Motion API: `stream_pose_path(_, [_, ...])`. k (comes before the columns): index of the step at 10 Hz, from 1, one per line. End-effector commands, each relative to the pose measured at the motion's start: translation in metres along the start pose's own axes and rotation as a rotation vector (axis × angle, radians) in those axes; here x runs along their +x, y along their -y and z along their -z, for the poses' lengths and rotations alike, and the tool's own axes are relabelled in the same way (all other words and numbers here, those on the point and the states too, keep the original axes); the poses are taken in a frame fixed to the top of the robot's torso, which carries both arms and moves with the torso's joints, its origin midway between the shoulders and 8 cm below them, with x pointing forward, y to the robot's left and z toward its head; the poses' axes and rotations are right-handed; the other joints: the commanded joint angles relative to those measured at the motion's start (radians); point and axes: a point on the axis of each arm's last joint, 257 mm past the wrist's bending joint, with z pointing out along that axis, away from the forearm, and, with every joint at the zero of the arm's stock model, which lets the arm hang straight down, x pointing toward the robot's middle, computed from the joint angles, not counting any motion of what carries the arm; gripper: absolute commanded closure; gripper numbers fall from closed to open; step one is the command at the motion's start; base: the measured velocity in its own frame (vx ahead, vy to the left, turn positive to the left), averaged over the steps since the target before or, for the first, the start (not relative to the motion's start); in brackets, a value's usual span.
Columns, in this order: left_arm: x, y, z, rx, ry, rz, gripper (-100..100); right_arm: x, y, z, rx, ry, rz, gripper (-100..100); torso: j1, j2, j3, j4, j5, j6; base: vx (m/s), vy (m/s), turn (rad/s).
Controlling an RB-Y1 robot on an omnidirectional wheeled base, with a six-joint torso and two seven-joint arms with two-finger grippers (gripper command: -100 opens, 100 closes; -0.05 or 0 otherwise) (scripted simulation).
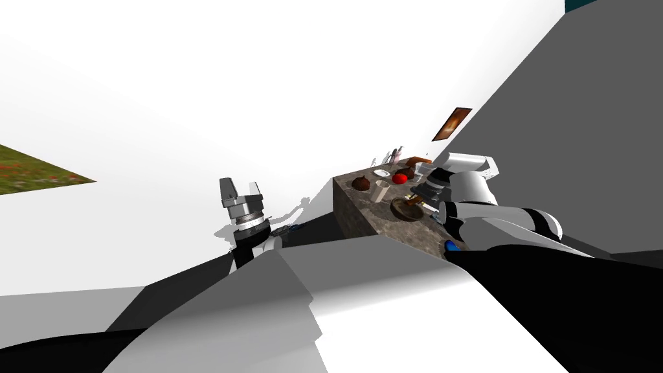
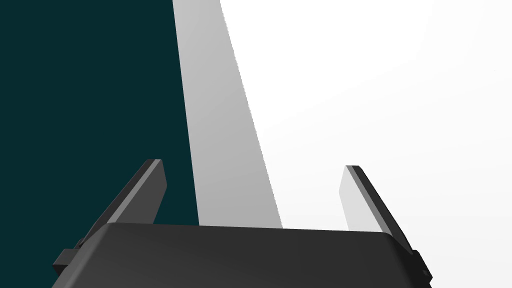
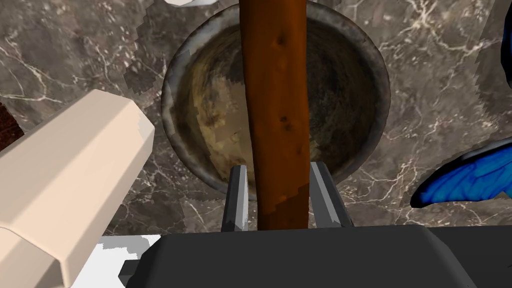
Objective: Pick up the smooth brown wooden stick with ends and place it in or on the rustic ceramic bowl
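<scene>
Gripping the brown stick [image 3: 275, 100], the right claw [image 3: 281, 200] has its two fingers [image 3: 238, 197] narrowed against the stick's sides, close to one end. From there the stick runs straight out ahead of the claw and crosses the whole mouth of the dark, rough-glazed bowl [image 3: 350, 115], which sits directly beyond the fingertips on a brown marbled counter [image 3: 75, 60]. Whether stick and bowl touch I cannot tell. A pale beige block [image 3: 65, 180] lies just to one side of the claw, and a blue veined thing [image 3: 470, 175] lies to the other side, near the bowl. The left claw [image 2: 252, 180] is held upright, well away from the counter, with its fingers spread wide and nothing between them
</scene>
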Motion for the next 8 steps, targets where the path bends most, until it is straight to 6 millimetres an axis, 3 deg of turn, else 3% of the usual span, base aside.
stream_pose_path(1, [0.0, 0.0, 0.0, 0.0, 0.0, 0.0, 0, 0.0, 0.0, 0.0, 0.0, 0.0, 0.0, -100, 0.0, 0.0, 0.0, 0.0, 0.0, 0.0, 0.0, 0.0, 0.0])
stream_pose_path(5, [0.0, 0.0, 0.0, 0.0, 0.0, 0.0, 0, 0.0, 0.0, 0.0, 0.0, 0.0, 0.0, -100, 0.0, 0.001, 0.001, 0.0, 0.0, 0.0, 0.0, 0.0, 0.0])
stream_pose_path(6, [0.0, 0.0, 0.0, 0.0, 0.0, 0.0, 0, 0.0, 0.0, 0.0, 0.0, 0.0, 0.0, 0, 0.0, 0.001, 0.001, 0.0, 0.0, 0.0, 0.0, 0.0, 0.0])
stream_pose_path(7, [0.0, 0.0, 0.0, 0.0, 0.0, 0.0, 0, 0.004, -0.003, 0.011, 0.001, -0.001, -0.018, -100, 0.0, 0.001, 0.001, 0.0, 0.0, 0.0, -0.036, -0.008, 0.146])
stream_pose_path(8, [0.0, 0.0, 0.0, 0.0, 0.0, 0.0, 0, 0.006, -0.005, 0.017, 0.002, -0.002, -0.027, -100, 0.0, 0.002, 0.001, 0.001, 0.0, -0.001, -0.066, -0.02, 0.161])
